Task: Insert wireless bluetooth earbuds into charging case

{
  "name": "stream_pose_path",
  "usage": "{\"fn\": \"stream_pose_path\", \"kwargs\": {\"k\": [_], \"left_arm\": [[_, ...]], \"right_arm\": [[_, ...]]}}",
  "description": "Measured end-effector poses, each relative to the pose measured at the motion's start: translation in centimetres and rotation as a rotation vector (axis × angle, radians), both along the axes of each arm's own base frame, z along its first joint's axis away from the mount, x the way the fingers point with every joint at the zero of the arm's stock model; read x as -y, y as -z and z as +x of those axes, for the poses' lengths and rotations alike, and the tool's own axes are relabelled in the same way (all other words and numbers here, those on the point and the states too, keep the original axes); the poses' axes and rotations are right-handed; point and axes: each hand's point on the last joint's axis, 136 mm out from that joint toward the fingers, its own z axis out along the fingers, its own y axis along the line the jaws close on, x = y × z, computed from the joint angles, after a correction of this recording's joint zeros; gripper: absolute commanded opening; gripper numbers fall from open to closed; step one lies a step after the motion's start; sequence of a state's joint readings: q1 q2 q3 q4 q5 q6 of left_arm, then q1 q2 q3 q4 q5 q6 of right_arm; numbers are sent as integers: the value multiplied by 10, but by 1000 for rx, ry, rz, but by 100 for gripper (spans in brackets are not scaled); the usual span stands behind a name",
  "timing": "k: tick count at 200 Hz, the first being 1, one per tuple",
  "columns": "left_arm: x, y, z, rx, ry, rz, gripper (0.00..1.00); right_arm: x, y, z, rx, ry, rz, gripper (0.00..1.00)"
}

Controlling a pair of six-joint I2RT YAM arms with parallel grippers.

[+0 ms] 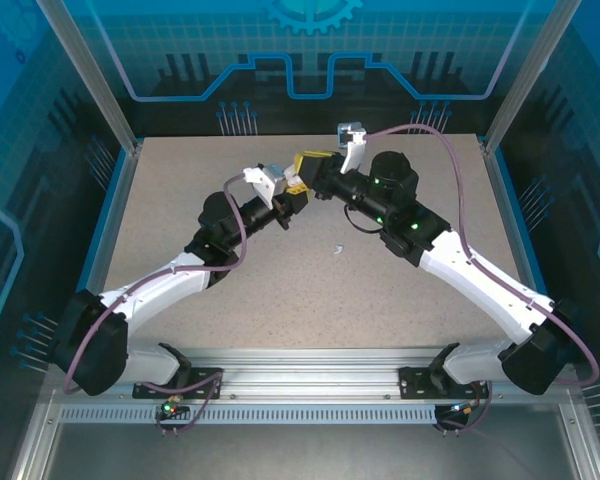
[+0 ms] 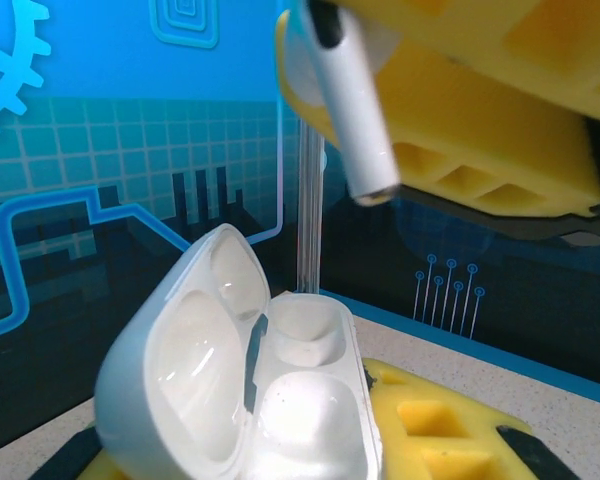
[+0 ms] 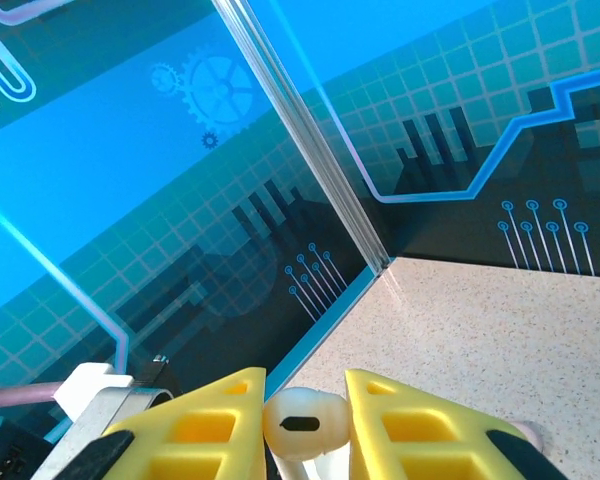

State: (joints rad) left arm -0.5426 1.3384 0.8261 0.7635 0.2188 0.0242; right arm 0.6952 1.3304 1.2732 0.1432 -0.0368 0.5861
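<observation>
**Supervisor:** State of the hands?

**Inspector:** The left hand is pressed together on the charging case and holds it clear of the table. The lid is swung back and the sockets face up. The right hand is pinching one white earbud by its head, with the stem pointing down and slightly tilted.

**Supervisor:** Where is that earbud relative to the case?

**Inspector:** Above it and apart from it. In the left wrist view the stem tip hangs over the sockets without touching. Both hands meet over the far middle of the table.

**Supervisor:** Progress on the task?

**Inspector:** The case is open and presented, and one earbud is gripped and brought above it. In my judgement this is the alignment step just ahead of insertion. The far socket looks hollow. The near socket shows a rounded white shape, but I cannot tell whether that is a seated earbud or the bare well.

**Supervisor:** What is outstanding?

**Inspector:** Lowering the stem into a free socket and releasing it. A small pale piece lies on the table between the arms. It is too small to identify, but it may also need collecting.
</observation>
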Motion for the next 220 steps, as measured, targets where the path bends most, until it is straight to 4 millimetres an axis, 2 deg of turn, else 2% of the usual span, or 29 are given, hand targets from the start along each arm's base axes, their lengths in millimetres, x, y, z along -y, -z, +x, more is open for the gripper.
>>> {"fn": "stream_pose_path", "kwargs": {"k": [65, 220], "left_arm": [[2, 1, 0, -3, 4, 2, 0], [5, 12, 1, -37, 8, 24, 0]], "right_arm": [[-13, 26, 5, -47, -30, -17, 22], [-7, 40, -2, -32, -27, -1, 21]]}}
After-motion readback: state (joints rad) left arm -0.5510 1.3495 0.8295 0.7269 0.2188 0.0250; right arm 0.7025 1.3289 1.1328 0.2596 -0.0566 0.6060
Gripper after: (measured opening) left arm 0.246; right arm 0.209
